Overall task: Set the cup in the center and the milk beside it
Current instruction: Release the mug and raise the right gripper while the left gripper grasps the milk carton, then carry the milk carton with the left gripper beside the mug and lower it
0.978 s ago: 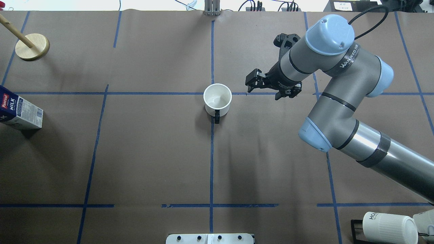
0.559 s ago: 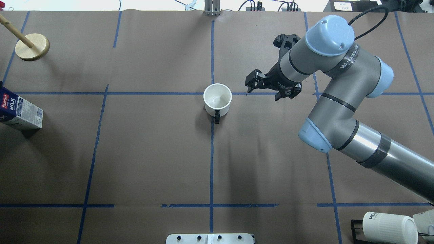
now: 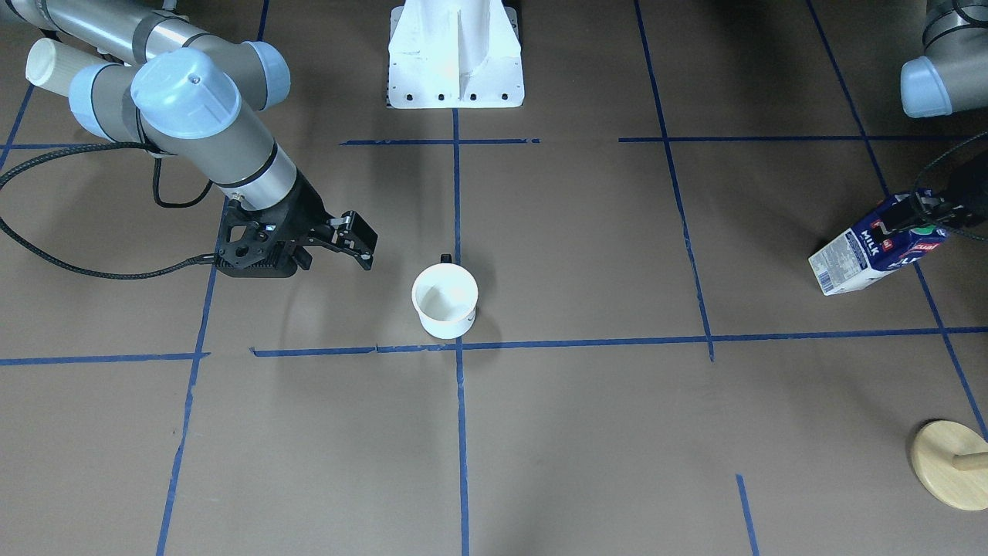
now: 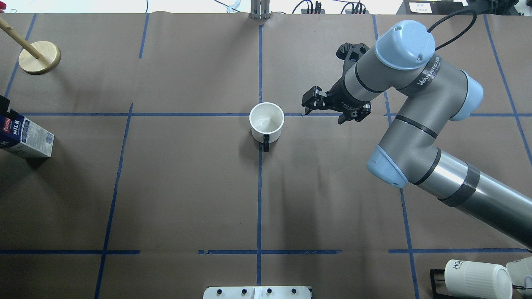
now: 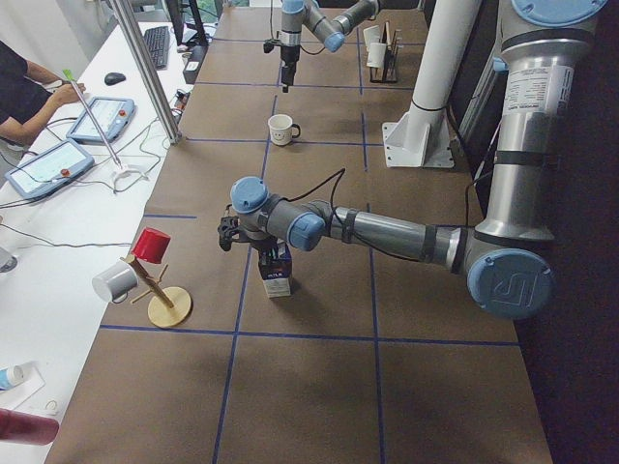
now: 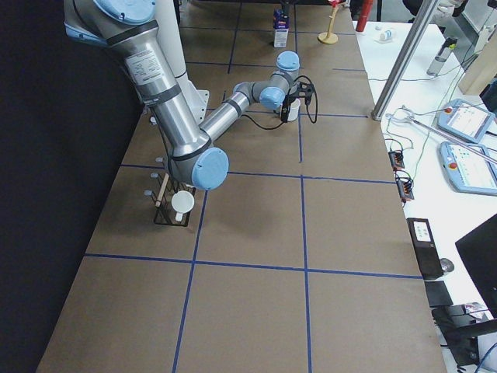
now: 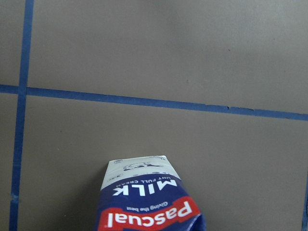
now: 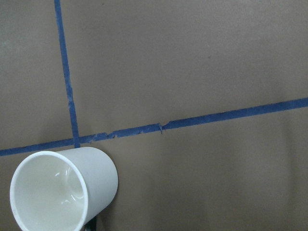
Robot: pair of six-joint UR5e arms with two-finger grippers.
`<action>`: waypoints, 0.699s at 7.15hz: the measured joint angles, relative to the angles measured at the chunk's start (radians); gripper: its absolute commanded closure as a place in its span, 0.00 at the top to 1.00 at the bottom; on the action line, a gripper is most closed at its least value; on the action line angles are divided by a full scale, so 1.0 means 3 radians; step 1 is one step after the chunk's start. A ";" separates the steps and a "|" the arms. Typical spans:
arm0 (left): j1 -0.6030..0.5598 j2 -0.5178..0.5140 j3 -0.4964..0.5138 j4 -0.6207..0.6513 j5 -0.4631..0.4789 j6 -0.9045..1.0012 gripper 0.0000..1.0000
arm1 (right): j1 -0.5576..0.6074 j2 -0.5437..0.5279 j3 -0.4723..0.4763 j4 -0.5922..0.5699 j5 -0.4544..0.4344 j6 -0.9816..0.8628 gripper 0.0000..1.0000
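Brown tabletop (image 4: 187,187); milk (image 4: 31,141) cut off at overhead view's edge.

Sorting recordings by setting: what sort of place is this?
Most likely a robotics lab: two robot arms on a table gridded with blue tape, beside a desk with control tablets and a person.

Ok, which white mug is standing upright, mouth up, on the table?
The smooth cup in the middle of the table. The other white one, the ribbed mug, lies on its side on the rack at the robot's right.
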 measured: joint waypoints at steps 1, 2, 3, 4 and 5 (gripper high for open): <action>0.0008 -0.0007 -0.0020 0.0001 0.0003 0.0000 0.05 | 0.0014 -0.0042 0.0056 -0.0007 0.0013 -0.0001 1.00; 0.0009 -0.0042 -0.0098 0.0069 0.0003 -0.0005 0.05 | 0.0084 -0.0198 0.0211 -0.0023 0.0065 -0.0010 1.00; 0.0008 -0.0201 -0.0257 0.0368 0.0003 -0.0022 0.05 | 0.0229 -0.0452 0.0392 -0.0029 0.0165 -0.0069 1.00; 0.0032 -0.0503 -0.0470 0.0876 0.0003 -0.0061 0.05 | 0.0404 -0.0709 0.0533 -0.0032 0.0266 -0.0231 1.00; 0.0172 -0.0840 -0.0669 0.1345 0.0037 -0.0206 0.05 | 0.0553 -0.0951 0.0646 -0.0033 0.0330 -0.0473 1.00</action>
